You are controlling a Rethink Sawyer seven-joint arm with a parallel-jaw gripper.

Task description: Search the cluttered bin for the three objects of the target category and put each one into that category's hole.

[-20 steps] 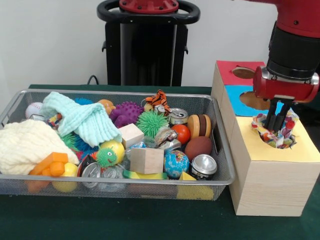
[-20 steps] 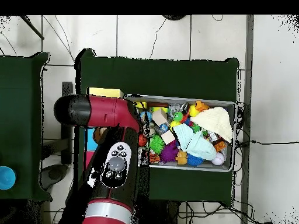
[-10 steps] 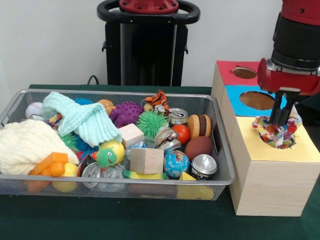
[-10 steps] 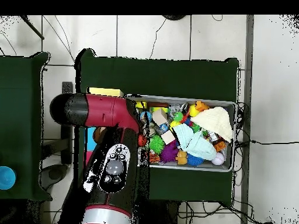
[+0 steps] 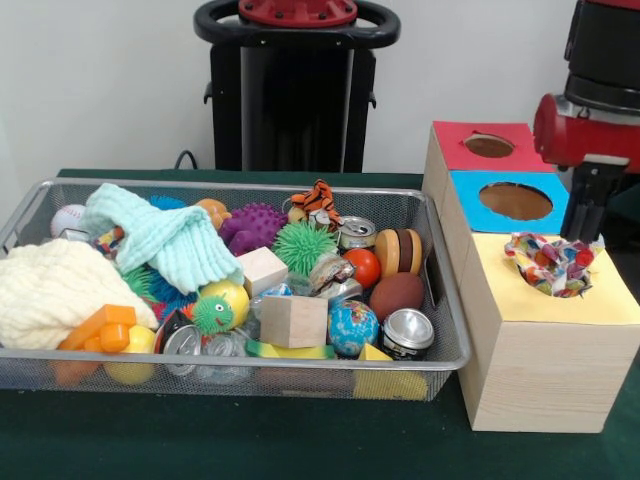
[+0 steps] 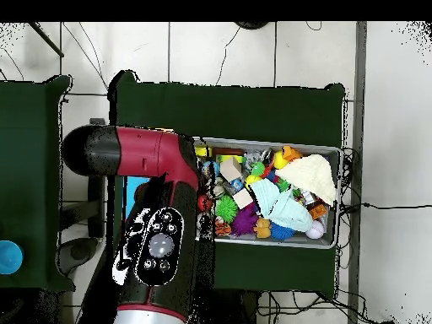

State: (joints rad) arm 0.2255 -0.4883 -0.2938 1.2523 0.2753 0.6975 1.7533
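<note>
A silver wire-mesh bin [image 5: 20,225] sits at the left on the dark green desk [image 5: 250,445], packed with clutter: a cream knitted cloth [image 5: 50,290], a mint knitted cloth [image 5: 160,240], a green spiky ball [image 5: 302,246] and two pale wooden cubes [image 5: 293,320]. To its right stands a pale wooden box [image 5: 530,380] with red, blue and yellow hole panels. A multicoloured patchwork cloth [image 5: 552,265] sits bunched in the yellow hole. Just above it hangs the dark pincer [image 5: 585,222], clear of the cloth; whether it is parted, I cannot tell.
</note>
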